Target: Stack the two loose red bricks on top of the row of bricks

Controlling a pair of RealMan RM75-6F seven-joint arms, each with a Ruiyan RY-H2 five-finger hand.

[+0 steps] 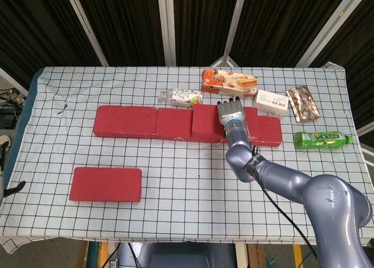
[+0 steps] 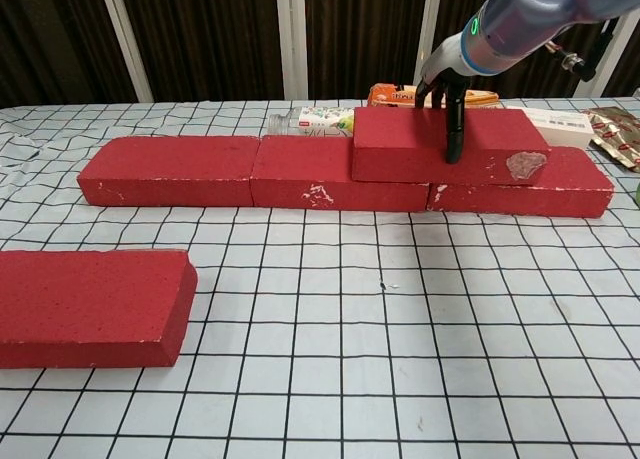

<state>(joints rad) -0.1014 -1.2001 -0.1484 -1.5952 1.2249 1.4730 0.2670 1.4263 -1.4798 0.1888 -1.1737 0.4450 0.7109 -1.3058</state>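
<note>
We are gripping a red brick (image 2: pixel 445 144) with our right hand (image 1: pixel 232 112), thumb down its near face and the other fingers over its far edge. The brick is sitting flat atop the row of bricks (image 2: pixel 250 169), bridging the seam between the middle and right-end bricks. The second loose red brick (image 1: pixel 106 184) is lying on the checkered tablecloth (image 1: pixel 187 174) toward seven o'clock, well apart from the row. At twelve o'clock beyond the row, a wafer box (image 1: pixel 229 82), a small bottle (image 1: pixel 181 97) and a white carton (image 1: pixel 272 101) are lying; a green bottle (image 1: pixel 320 141) is resting at three o'clock. Our left hand is showing only at the far left edge of the head view.
</note>
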